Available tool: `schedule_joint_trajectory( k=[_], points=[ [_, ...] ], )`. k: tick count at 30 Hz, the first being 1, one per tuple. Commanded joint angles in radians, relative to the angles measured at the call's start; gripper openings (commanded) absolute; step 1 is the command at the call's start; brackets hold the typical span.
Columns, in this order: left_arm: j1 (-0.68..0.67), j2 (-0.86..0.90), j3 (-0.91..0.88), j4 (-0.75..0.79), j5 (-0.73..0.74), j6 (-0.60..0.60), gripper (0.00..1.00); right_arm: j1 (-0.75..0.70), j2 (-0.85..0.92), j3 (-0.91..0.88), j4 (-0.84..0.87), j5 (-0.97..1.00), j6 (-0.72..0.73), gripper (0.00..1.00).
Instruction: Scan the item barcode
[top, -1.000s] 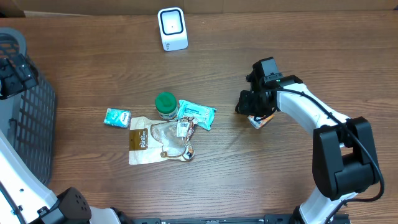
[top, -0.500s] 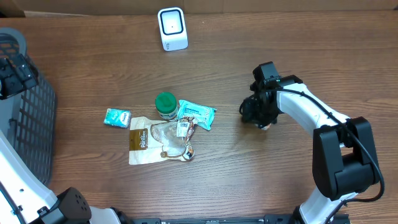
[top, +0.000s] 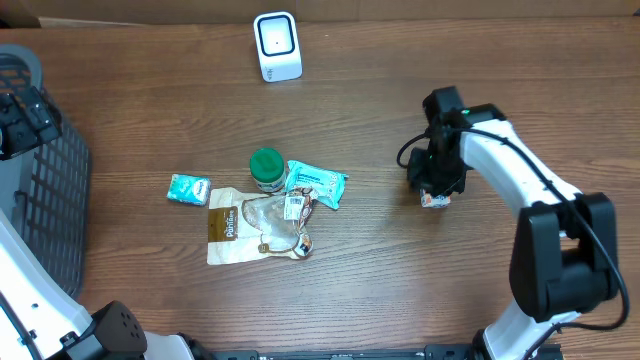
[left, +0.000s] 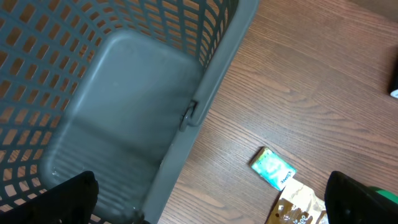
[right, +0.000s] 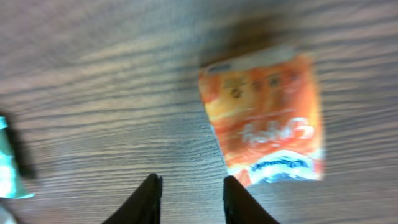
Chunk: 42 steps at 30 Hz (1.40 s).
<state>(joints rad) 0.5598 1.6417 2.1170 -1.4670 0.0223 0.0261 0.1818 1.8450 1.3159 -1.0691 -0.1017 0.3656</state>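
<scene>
Right hand (right: 189, 186): fingers narrowly apart, empty; packet (right: 264, 121) on counter (right: 93, 93) at 1 o'clock. Left hand (left: 211, 202): fingers wide apart.

Soft, even light from above fills the overhead view, and the right arm (top: 500, 160) casts a faint shadow on the table (top: 400, 290). The right wrist view is motion-blurred, smearing the orange packet (right: 261, 118). The left wrist view is sharp.

Orange-and-white packet (right: 264, 118) flat on the table (top: 400, 290), slightly askew; white scanner (top: 277, 45) well apart.
</scene>
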Motion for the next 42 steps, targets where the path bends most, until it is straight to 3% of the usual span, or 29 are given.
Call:
schedule_joint_trajectory(
  k=[1, 5, 12, 16, 30, 42],
  points=[
    [0.002, 0.006, 0.012, 0.002, -0.003, 0.012, 1.00, -0.050, -0.063, 0.029, -0.016, 0.037, 0.005, 0.34],
    [0.002, 0.006, 0.012, 0.002, -0.003, 0.012, 1.00, -0.129, -0.062, 0.008, -0.025, 0.037, -0.035, 0.33],
    [0.002, 0.006, 0.012, 0.002, -0.003, 0.012, 1.00, -0.286, -0.062, -0.045, -0.018, -0.266, -0.218, 0.29],
    [0.002, 0.006, 0.012, 0.002, -0.003, 0.012, 1.00, -0.349, -0.062, -0.077, -0.018, -0.347, -0.271, 0.28],
    [0.002, 0.006, 0.012, 0.002, -0.003, 0.012, 1.00, -0.366, -0.062, -0.334, 0.283, -0.368, -0.212, 0.29],
    [0.002, 0.006, 0.012, 0.002, -0.003, 0.012, 1.00, -0.366, -0.062, -0.421, 0.434, -0.360, -0.183, 0.28]
  ],
)
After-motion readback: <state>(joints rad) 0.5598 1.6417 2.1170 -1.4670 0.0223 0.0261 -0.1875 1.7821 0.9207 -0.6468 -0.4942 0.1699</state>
